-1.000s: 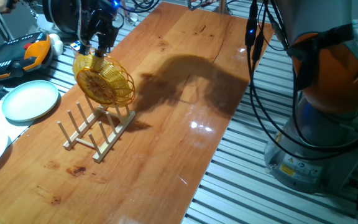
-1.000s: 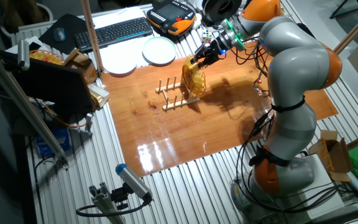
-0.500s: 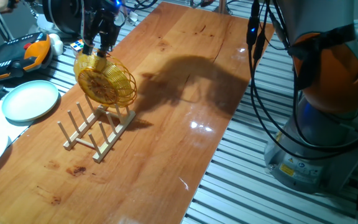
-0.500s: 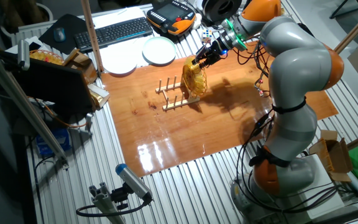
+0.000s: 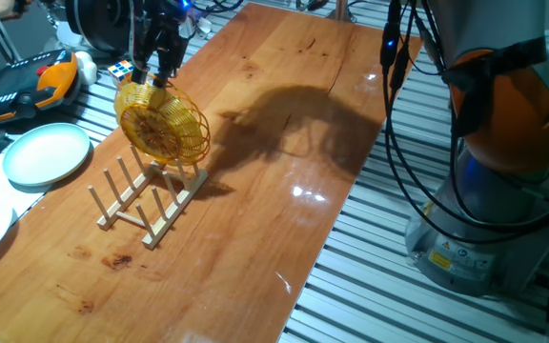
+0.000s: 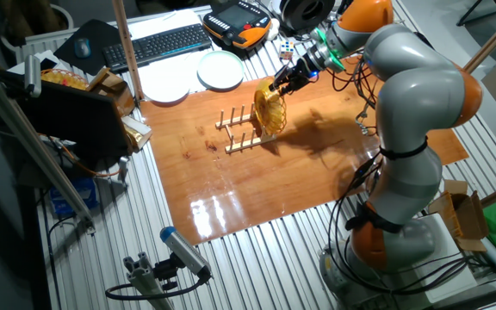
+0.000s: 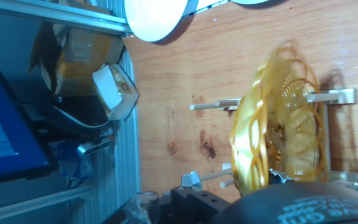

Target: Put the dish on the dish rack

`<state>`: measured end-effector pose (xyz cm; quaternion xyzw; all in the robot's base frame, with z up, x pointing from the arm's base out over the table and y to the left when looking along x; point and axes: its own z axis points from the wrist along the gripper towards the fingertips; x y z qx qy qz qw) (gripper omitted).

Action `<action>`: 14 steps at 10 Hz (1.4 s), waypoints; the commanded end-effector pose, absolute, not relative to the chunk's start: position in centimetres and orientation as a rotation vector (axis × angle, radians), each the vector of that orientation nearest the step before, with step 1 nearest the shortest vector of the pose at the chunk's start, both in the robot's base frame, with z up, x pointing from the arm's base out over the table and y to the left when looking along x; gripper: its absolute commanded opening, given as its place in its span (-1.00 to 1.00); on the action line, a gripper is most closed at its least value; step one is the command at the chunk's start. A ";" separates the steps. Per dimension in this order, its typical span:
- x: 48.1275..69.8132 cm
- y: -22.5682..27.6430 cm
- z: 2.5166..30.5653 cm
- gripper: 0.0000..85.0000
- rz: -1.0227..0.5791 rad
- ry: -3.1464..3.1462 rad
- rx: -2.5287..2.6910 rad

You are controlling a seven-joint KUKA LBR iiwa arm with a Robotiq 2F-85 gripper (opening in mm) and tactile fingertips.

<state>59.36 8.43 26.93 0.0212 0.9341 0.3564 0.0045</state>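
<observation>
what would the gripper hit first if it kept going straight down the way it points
The dish it holds by the top rim would meet the dish rack first: its lower edge sits at the end pegs. Whether it already touches them is unclear.

The dish [image 5: 161, 122] is held on edge over the far end of the dish rack [image 5: 147, 202], which stands on the surface [image 5: 255, 191]; a plate [image 5: 47, 153] lies beside the rack.

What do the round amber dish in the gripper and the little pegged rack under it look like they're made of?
The round amber ribbed dish looks like openwork plastic: the peg rack and tabletop show through the gaps between its ribs in the hand view, and its ribs catch glints. The small pale pegged rack looks like unfinished light wood: matte, with thin round dowels on flat rails.
</observation>
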 end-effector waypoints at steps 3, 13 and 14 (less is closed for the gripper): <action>59.2 8.2 26.9 0.30 1.101 2.923 0.087; 58.7 7.5 26.8 0.32 0.940 2.943 0.158; 58.7 7.5 27.0 0.32 0.931 2.945 0.156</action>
